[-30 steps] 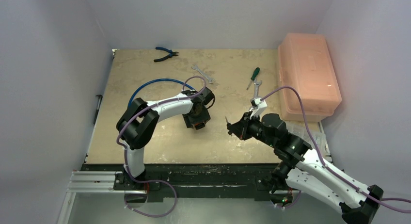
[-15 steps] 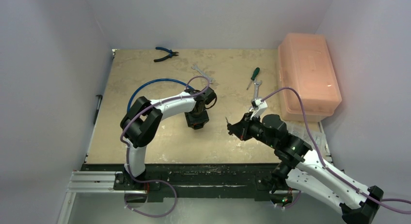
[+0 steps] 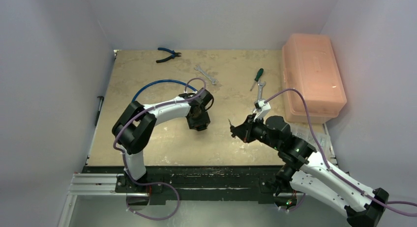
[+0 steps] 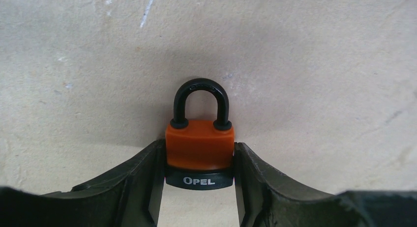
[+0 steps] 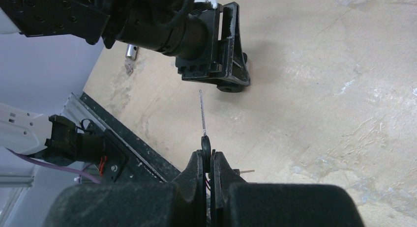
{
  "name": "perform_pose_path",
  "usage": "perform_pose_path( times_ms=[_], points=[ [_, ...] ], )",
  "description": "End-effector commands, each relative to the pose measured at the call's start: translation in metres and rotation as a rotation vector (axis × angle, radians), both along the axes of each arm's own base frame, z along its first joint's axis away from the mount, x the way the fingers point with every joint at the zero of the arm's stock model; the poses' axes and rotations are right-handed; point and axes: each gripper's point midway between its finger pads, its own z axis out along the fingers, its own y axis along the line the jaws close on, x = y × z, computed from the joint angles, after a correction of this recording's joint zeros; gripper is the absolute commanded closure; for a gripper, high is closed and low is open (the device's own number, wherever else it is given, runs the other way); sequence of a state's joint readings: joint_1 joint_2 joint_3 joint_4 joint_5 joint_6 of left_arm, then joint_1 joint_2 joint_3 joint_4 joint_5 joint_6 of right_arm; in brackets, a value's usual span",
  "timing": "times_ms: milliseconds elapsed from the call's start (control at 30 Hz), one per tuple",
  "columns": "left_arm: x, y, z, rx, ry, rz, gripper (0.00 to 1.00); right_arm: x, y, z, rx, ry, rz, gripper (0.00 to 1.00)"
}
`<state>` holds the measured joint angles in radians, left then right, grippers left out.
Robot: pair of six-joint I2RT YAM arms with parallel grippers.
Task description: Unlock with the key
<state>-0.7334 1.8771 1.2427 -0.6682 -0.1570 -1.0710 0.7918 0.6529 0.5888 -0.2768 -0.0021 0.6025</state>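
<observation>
L gripper (image 3: 198, 121) is down on the table (image 3: 147, 138) about mid-board, and the wrist view shows its two fingers (image 4: 147, 178) pressed flat against either side of the padlock (image 4: 199, 147), so it is clamped on the lock body w/ no gap showing on either side. The padlock lies on the tabletop btwn those fingers: orange body, black band at the near end marked OPEL, black shackle (image 4: 200, 97) pointing away from the wrist cam w/ both legs seated in the body (keyhole can't be seen from here). R gripper (image 5: 210, 156) hangs off the table surface to the right of the lock, well apart from it, fingers squeezed together on the head of the key (image 5: 203, 120); the thin blade sticks straight out past the fingertips, aimed roughly toward the L gripper but not touching anything. Elsewhere on the board: blue-handled pliers (image 3: 168, 54) near the far edge, a silver wrench (image 3: 205, 74) behind the L arm, a green-handled screwdriver (image 3: 257, 76) w/ a second small wrench (image 3: 260, 88) just beside it, and a pink plastic box (image 3: 312, 74) w/ its lid on along the right edge. A blue cable (image 3: 156, 84) loops on the table behind the L arm's forearm.
</observation>
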Motion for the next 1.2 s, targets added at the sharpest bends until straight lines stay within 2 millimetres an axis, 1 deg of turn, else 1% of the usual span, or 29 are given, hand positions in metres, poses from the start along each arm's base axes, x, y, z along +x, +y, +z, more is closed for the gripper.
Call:
perform_pose_path(
  times_ms=[0, 333, 500, 600, 667, 833, 1033, 1167],
  points=[
    [0.012, -0.034, 0.003, -0.221, -0.059, 0.01, 1.0, 0.001, 0.008, 0.016, 0.048, -0.034, 0.026, 1.0],
    [0.016, -0.049, 0.046, -0.419, -0.112, 0.057, 1.0, 0.007, 0.015, 0.016, 0.05, -0.008, 0.021, 1.0],
    [0.018, -0.051, 0.069, -0.514, -0.147, 0.084, 1.0, 0.006, 0.02, 0.015, 0.084, 0.026, 0.018, 1.0],
    [0.018, -0.05, 0.086, -0.548, -0.177, 0.099, 1.0, 0.005, 0.023, 0.013, 0.113, 0.048, 0.018, 1.0],
    [0.019, -0.048, 0.094, -0.563, -0.19, 0.112, 1.0, 0.004, 0.027, 0.01, 0.125, 0.065, 0.026, 1.0],
    [0.019, -0.047, 0.108, -0.593, -0.212, 0.13, 1.0, 0.002, 0.035, 0.01, 0.144, 0.087, 0.054, 1.0],
    [0.021, -0.047, 0.127, -0.634, -0.25, 0.144, 1.0, 0.005, 0.039, 0.011, 0.145, 0.098, 0.056, 1.0],
    [0.022, -0.048, 0.132, -0.65, -0.257, 0.137, 1.0, 0.007, 0.043, 0.004, 0.133, 0.136, 0.053, 1.0]
  ],
)
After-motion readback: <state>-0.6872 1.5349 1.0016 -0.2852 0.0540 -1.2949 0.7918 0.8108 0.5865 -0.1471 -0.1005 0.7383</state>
